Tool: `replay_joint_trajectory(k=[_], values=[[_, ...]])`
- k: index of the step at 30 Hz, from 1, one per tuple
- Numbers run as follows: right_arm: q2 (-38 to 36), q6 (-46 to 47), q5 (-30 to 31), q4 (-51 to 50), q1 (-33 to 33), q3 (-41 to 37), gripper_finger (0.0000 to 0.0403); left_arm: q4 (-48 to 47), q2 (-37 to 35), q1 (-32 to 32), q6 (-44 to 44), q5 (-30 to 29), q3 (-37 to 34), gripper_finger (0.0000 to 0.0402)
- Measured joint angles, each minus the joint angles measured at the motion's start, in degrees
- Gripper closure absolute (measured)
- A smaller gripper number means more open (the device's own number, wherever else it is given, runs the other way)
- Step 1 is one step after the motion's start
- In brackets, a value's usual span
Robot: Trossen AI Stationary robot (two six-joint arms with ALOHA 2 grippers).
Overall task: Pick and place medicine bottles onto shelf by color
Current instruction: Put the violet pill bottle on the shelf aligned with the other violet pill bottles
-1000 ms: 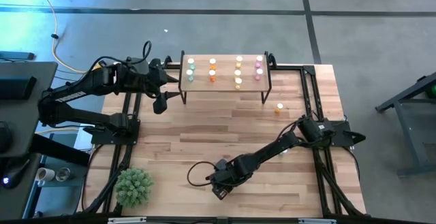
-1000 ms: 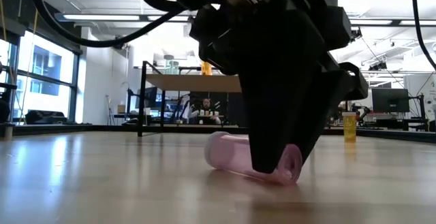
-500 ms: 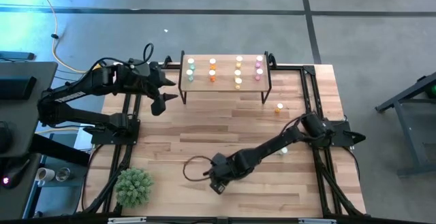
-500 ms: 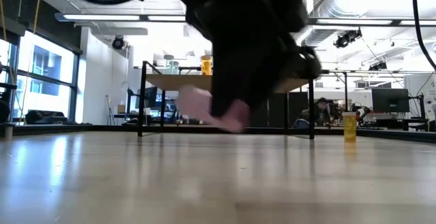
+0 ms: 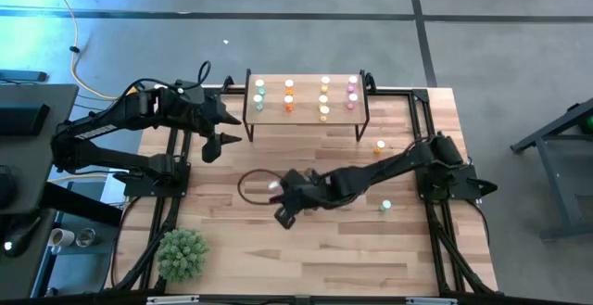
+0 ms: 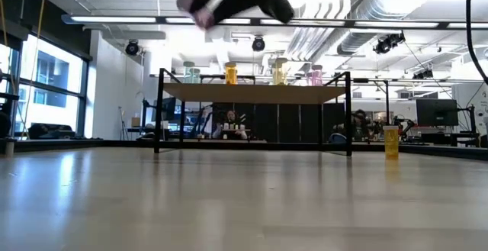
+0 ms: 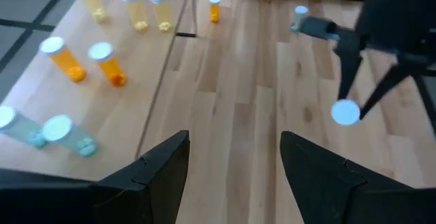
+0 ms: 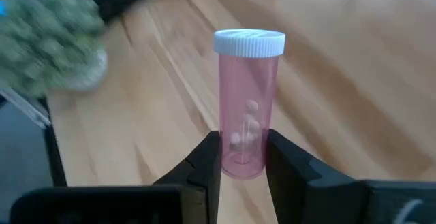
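Note:
My right gripper (image 5: 283, 199) hangs over the middle of the table, shut on a pink medicine bottle (image 8: 243, 108) with a white cap (image 5: 274, 186). In the low view it shows high above the tabletop, pink bottle (image 6: 192, 7) in hand. The shelf (image 5: 306, 118) stands at the far edge with green, orange, yellow and pink bottles upright on it in columns. An orange bottle (image 5: 380, 146) and a green one (image 5: 385, 207) stand on the table. My left gripper (image 5: 218, 146) hovers open, left of the shelf, holding nothing. My right gripper pinches the pink bottle's body near its bottom end (image 8: 242, 164) between its two fingers. The capped end (image 8: 249, 42) sticks out beyond the fingertips (image 8: 212, 149). The bottle is lifted clear of the table.
A green plant ball (image 5: 182, 254) sits at the near left corner. A black cable (image 5: 246, 183) loops in the air beside my right gripper. Black frame rails run along both table sides. Bare wood lies between the shelf and my right gripper.
My right gripper has risen from the table's near part and travelled toward the far edge and somewhat left, rolling its wrist. The pink bottle, lying on the wood in the shut fingers a second ago, is now lifted well clear.

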Motion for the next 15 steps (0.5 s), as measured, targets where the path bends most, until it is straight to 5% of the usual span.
replay_joint_trajectory(k=[15], values=[[-10.4, -20.4, 5.9, 10.5, -6.2, 0.0, 0.0325, 4.1, 0.2, 0.0, 0.3, 3.2, 0.0, 0.0183]])
